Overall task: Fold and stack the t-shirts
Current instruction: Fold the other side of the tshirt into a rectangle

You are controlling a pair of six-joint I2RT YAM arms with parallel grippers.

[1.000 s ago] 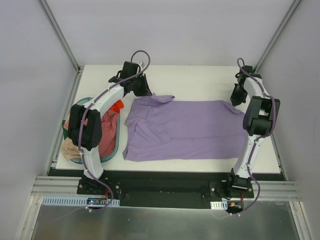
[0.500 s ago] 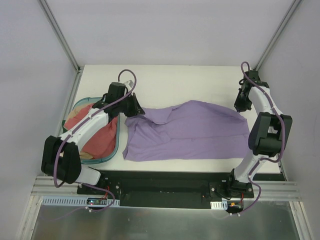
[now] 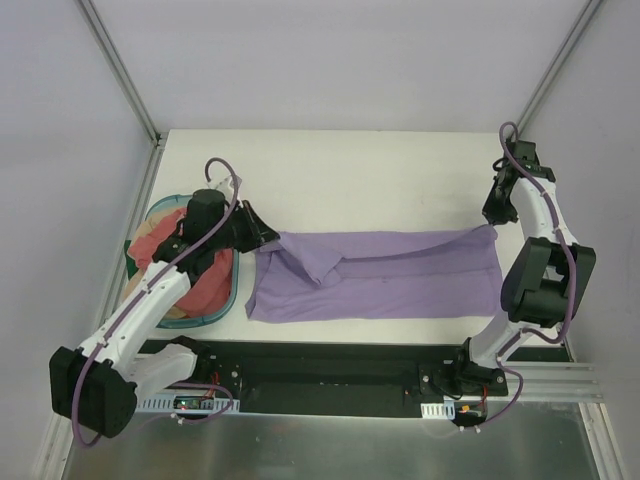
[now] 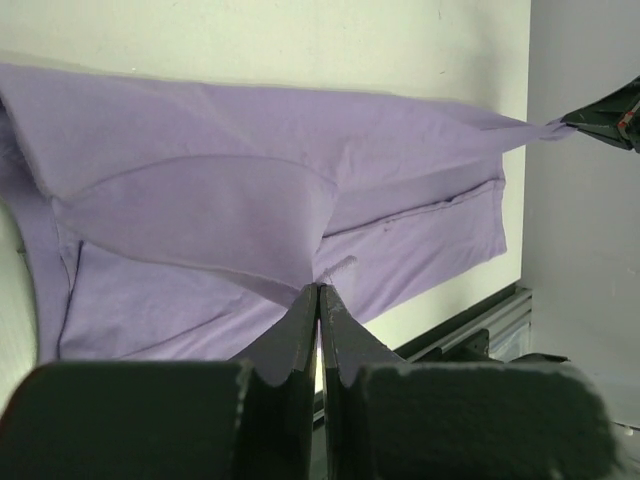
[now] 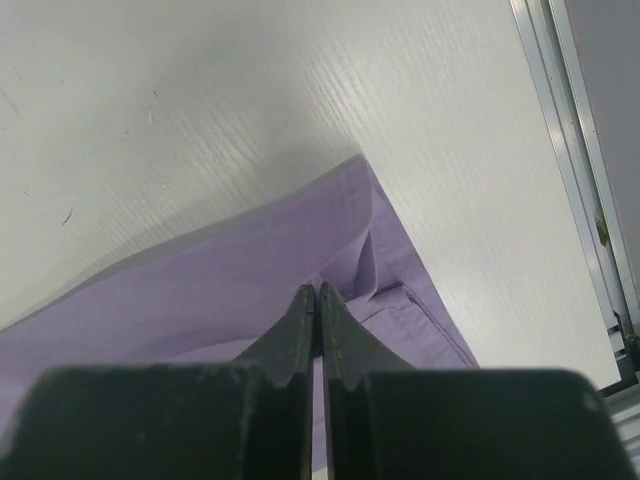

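Observation:
The lavender-purple t-shirt (image 3: 390,285) lies across the middle of the white table, its far edge lifted and drawn over its near half. My left gripper (image 3: 264,238) is shut on the shirt's far left corner; in the left wrist view the closed tips (image 4: 318,290) pinch a fold of the lavender cloth (image 4: 200,200). My right gripper (image 3: 492,224) is shut on the far right corner; the right wrist view shows the tips (image 5: 317,290) closed on the cloth (image 5: 200,290). The dusty pink-red t-shirt (image 3: 207,285) lies in the basket, with a bit of tan-beige cloth (image 3: 176,311) under it.
The teal oval basket (image 3: 228,303) stands at the table's left edge, partly under my left arm. The table's metal rail (image 5: 580,150) runs close to the right of my right gripper. Bare white tabletop (image 3: 380,180) lies beyond the shirt.
Both grippers have moved toward the near edge, carrying the lavender shirt's far edge with them. The shirt has gone from spread flat to a narrower folded band.

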